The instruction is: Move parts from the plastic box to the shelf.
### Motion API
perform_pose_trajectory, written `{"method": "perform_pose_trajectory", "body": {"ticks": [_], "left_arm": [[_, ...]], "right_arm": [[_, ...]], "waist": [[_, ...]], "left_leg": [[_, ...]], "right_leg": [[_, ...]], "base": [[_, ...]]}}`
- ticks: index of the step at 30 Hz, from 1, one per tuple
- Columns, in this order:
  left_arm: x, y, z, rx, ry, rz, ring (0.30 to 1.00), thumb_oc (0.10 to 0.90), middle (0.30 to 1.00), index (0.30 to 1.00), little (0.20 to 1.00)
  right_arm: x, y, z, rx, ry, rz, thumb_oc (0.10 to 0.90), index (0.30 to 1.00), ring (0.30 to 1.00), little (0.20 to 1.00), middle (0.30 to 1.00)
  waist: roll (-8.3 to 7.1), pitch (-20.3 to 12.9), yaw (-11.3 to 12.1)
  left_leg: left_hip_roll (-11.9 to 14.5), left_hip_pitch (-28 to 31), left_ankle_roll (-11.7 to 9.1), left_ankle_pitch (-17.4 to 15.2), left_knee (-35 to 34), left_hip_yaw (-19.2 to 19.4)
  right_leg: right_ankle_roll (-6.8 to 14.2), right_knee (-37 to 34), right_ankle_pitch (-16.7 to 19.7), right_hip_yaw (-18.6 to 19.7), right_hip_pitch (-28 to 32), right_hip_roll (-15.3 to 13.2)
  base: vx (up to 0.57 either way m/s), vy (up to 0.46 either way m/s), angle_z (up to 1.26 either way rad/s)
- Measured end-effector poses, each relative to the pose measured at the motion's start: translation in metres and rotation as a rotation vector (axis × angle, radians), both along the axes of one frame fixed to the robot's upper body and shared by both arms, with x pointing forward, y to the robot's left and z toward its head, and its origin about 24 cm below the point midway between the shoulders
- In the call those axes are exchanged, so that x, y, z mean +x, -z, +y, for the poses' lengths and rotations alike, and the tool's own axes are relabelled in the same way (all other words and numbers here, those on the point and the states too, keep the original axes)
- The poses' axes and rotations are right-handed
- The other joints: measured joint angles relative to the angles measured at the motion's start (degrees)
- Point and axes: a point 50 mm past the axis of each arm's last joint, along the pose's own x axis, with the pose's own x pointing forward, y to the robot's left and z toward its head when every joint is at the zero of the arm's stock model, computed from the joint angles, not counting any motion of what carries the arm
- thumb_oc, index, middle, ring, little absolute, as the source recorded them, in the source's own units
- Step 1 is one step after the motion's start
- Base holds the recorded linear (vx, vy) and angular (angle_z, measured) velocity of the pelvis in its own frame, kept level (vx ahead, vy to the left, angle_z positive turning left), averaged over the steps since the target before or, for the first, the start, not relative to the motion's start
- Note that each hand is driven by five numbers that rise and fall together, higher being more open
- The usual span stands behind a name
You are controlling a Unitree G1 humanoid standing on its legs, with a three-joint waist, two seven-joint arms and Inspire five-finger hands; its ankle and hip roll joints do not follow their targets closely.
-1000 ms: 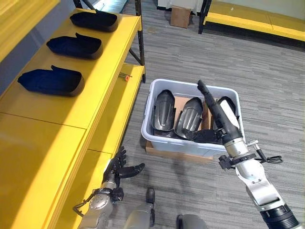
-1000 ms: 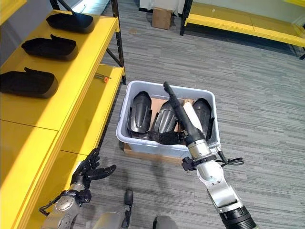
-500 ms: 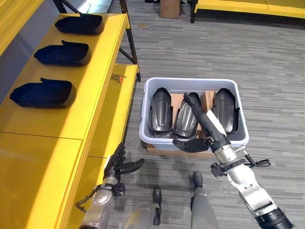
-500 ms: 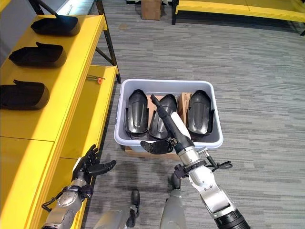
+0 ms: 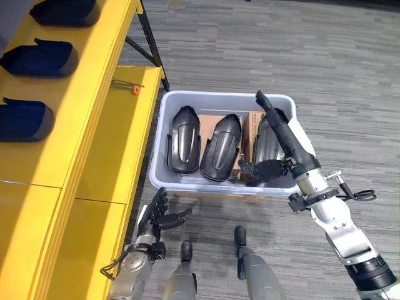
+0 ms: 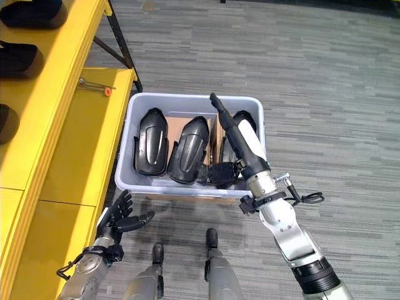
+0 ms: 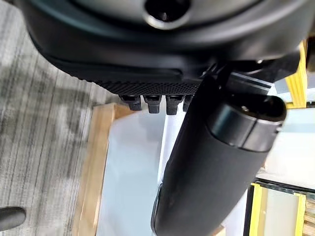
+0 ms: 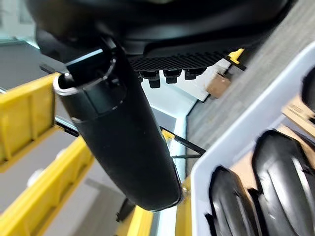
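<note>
Looking down, you have the plastic box (image 5: 164,145) on the grey floor just beside the yellow shelf (image 5: 81,106); use that box as your landmark. Inside it three black parts (image 5: 183,139) lie side by side on brown cardboard (image 5: 210,122). Your right hand (image 5: 282,139) reaches over the box's near right corner, fingers straight and extended above the rightmost part, thumb spread, gripping nothing. Your left hand (image 5: 159,215) hangs low, outside the box's near left corner, fingers fanned apart and empty. More black parts (image 5: 39,59) sit on the shelf, well apart from the box.
</note>
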Motion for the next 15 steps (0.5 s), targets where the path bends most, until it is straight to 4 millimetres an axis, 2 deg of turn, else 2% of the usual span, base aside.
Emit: {"method": "perform_pose_trajectory", "body": {"ticks": [3, 10, 13, 15], "left_arm": [[0.002, -0.002, -0.003, -0.008, 0.003, -0.012, 1.0, 0.9, 1.0, 1.0, 1.0], [0.002, -0.002, -0.002, -0.006, 0.0, -0.01, 1.0, 0.9, 1.0, 1.0, 1.0], [0.002, -0.002, -0.002, -0.005, 0.0, -0.012, 1.0, 0.9, 1.0, 1.0, 1.0], [0.003, -0.003, -0.002, -0.006, 0.001, -0.015, 1.0, 0.9, 1.0, 1.0, 1.0]], "right_arm": [[0.004, -0.015, 0.002, -0.049, 0.006, -0.071, 0.9, 1.0, 1.0, 1.0, 1.0], [0.012, -0.037, 0.007, -0.064, 0.017, -0.166, 0.9, 1.0, 1.0, 1.0, 1.0], [0.022, -0.044, 0.003, -0.103, 0.06, -0.194, 0.9, 1.0, 1.0, 1.0, 1.0], [0.036, -0.044, -0.005, -0.157, 0.123, -0.185, 0.9, 1.0, 1.0, 1.0, 1.0]], "waist": [[0.8, 0.0, 0.2], [0.85, 0.0, 0.5], [0.86, 0.0, 0.6], [0.86, 0.0, 0.6]], "left_leg": [[0.2, -1.3, -0.3, 0.4, -0.5, -0.1], [0.3, -3.7, -0.5, 0.8, -0.5, -0.1], [0.3, -4.6, -0.8, 0.9, -0.5, -0.1], [0.2, -5.4, -1.3, 1.2, -0.6, 0.1]], "right_leg": [[-0.3, 3.0, -1.4, -0.2, -2.9, 0.1], [-0.8, 6.3, -2.6, -0.2, -6.9, 0.1], [-0.8, 6.7, -2.7, -0.1, -8.0, 0.1], [-0.8, 7.0, -2.7, 0.2, -9.0, 0.1]], "base": [[0.01, -0.039, 0.05], [0.0, -0.006, 0.01], [0.0, 0.0, 0.0], [-0.02, 0.025, -0.04]]}}
